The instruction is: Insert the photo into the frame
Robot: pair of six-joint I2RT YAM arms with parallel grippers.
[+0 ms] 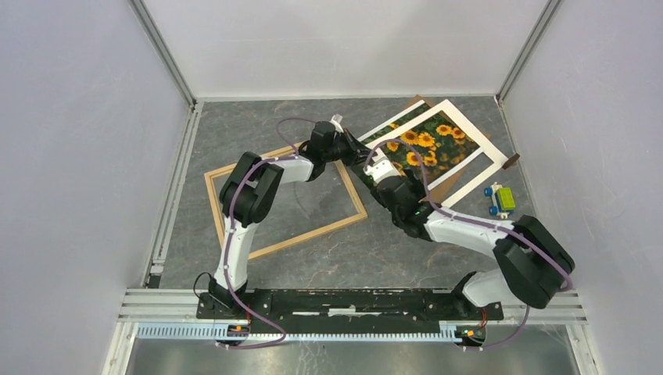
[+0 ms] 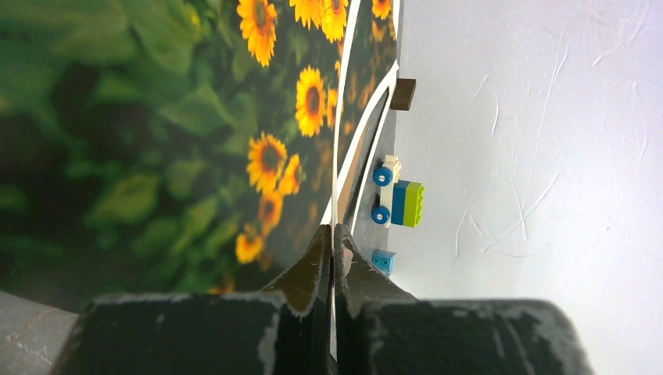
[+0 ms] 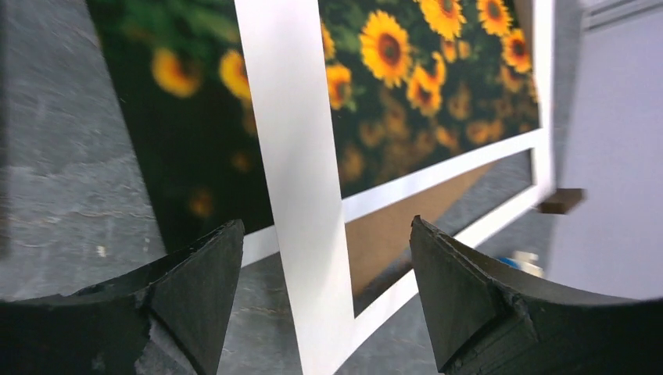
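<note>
Left end effector pinches the white mat edge-on — right end effector gapes wide; right arm hides its near corner.

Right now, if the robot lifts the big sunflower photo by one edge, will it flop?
Probably. The big sunflower photo looks paper-thin, so it may sag. Being wide and thin, it likely creases easily.

The sunflower photo, orange-yellow blooms on dark green, sits skewed at upper right; the thin light-wood frame lies flat, empty, centre-left.
</note>
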